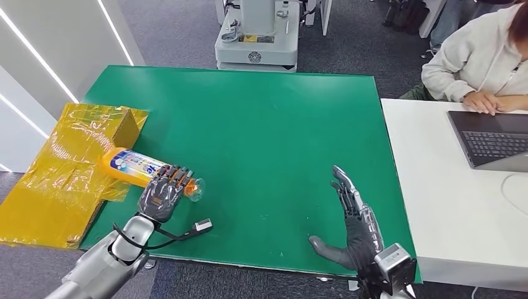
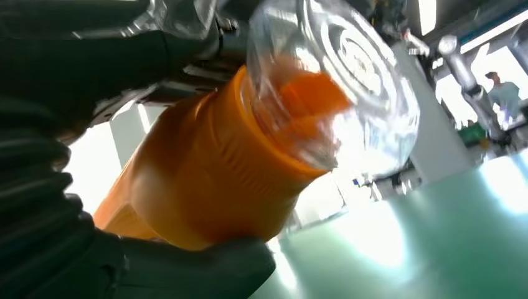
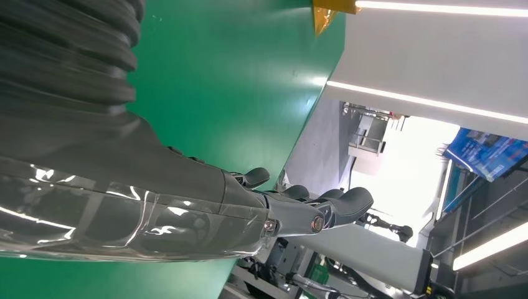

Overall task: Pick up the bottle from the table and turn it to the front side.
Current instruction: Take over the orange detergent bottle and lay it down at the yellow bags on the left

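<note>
Right hand [image 1: 355, 218]: nearest the camera, over the table's near edge toward its right corner; fingers [image 1: 344, 187] straight and apart, thumb out, holding nothing.
Table [image 1: 268, 124]: green top, largest thing in play. Hard and smooth, so a dropped bottle would likely roll or slide.
Yellow bag [image 1: 56, 168]: crinkled plastic over a box, hanging off the table's left edge, beneath the bottle's raised base end. Could snag the base during the lift or the turn.
Bottle [image 1: 134, 167]: orange, printed label, held in the air on its side near the table's left edge, clear cap end [image 1: 194, 189] pointing toward the table's middle, base end over the bag.
Left hand [image 1: 163, 192]: wrapped over the bottle close to the cap, fingers [image 1: 177, 177] curled across the top, thumb under the body in the left wrist view.
Risk 1: grip sits far toward the cap, so the long body overhangs; it may droop and pivot in the hand.
Risk 2: smooth plastic body; turning it to face front may let it spin loose.
Risk 3: cannot tell how firmly the fingers clamp; a loose wrap drops it off the left edge.
Cable [image 1: 187, 232]: runs to the camera on the left wrist, held above the table; could drag.
</note>
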